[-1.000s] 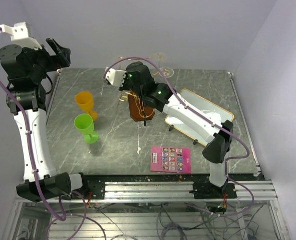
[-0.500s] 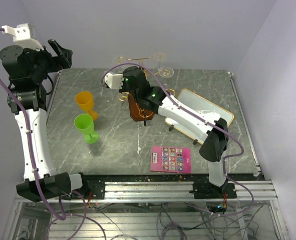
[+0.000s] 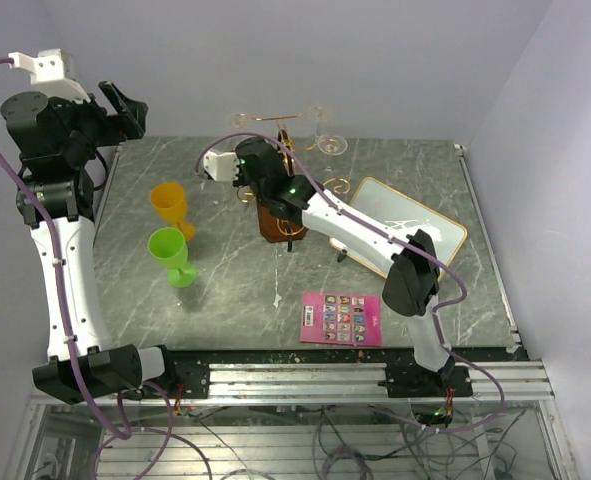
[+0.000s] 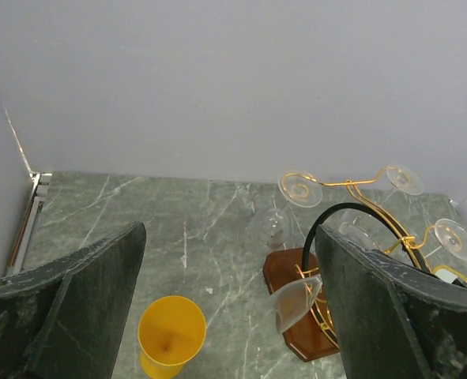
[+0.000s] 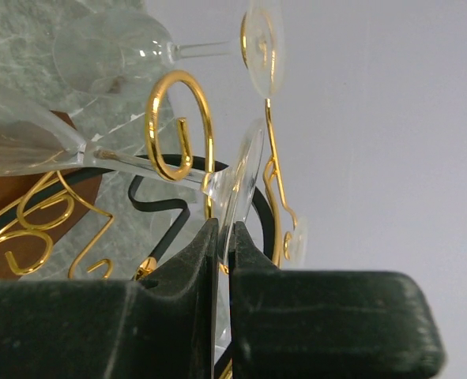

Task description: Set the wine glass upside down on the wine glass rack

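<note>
Pale lilac walls [image 3: 375, 60] closed in a grey-green marble table [image 3: 425, 175]. Toward the back of it, near the middle, stood the rack [image 3: 272, 226], thin gold wire rising from a dark brown wooden block.

The right gripper [image 5: 224, 237] was at the upper arms of the rack. Its jaws were pressed together on the rim of the round foot of a clear wine glass [image 5: 239, 185]. The stem ran through one of the gold curls, with the foot on the gripper's side of the curl and the bowl on the far side. Whether the foot bore on the wire could not be told. A second glass [image 5: 107, 47] hung from a curl just beyond it. The left wrist view showed more clear feet sitting on top of the wire arms.

The left gripper [image 4: 229, 260] hovered high over the far left corner, well apart from the rack, its jaws spread wide and holding nothing.

On the left side of the table an orange cup [image 3: 170, 205] and a green cup [image 3: 172, 250] stood upright, close together. A pink card [image 3: 342, 318] lay near the front edge. A white tray [image 3: 415, 215] with a gold rim lay to the right of the rack.
</note>
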Motion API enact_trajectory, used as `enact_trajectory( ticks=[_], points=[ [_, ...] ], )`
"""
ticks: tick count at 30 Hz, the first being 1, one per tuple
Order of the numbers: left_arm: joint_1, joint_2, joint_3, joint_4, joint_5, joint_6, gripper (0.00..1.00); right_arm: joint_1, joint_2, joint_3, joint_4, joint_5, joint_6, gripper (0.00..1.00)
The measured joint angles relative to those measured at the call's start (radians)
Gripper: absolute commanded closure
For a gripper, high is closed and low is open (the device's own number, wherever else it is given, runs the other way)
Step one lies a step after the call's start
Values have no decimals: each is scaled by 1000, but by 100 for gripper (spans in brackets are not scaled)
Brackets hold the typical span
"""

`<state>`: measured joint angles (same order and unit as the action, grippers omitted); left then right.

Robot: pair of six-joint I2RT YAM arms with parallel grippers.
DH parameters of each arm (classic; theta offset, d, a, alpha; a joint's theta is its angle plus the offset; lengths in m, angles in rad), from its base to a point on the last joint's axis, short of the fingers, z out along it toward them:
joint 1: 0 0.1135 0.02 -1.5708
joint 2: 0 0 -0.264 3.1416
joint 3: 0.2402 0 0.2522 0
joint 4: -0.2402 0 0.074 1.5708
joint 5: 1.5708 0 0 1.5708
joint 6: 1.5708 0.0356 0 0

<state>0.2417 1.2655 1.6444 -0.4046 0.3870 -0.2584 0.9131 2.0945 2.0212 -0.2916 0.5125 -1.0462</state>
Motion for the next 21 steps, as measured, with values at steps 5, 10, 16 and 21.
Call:
enact_trajectory(
  ticks=[5,10,16,21],
  points=[
    [0,0,-3,5,3,4,2,-7,5,18,12,-3,-13,100],
    [0,0,-3,10,8,8,2,-9,28,53,23,-11,-20,100],
    [0,0,-3,11,10,14,2,-10,71,117,25,-31,-21,99],
    [0,1,-4,12,11,16,2,-10,85,144,16,-54,-13,98]
  ],
)
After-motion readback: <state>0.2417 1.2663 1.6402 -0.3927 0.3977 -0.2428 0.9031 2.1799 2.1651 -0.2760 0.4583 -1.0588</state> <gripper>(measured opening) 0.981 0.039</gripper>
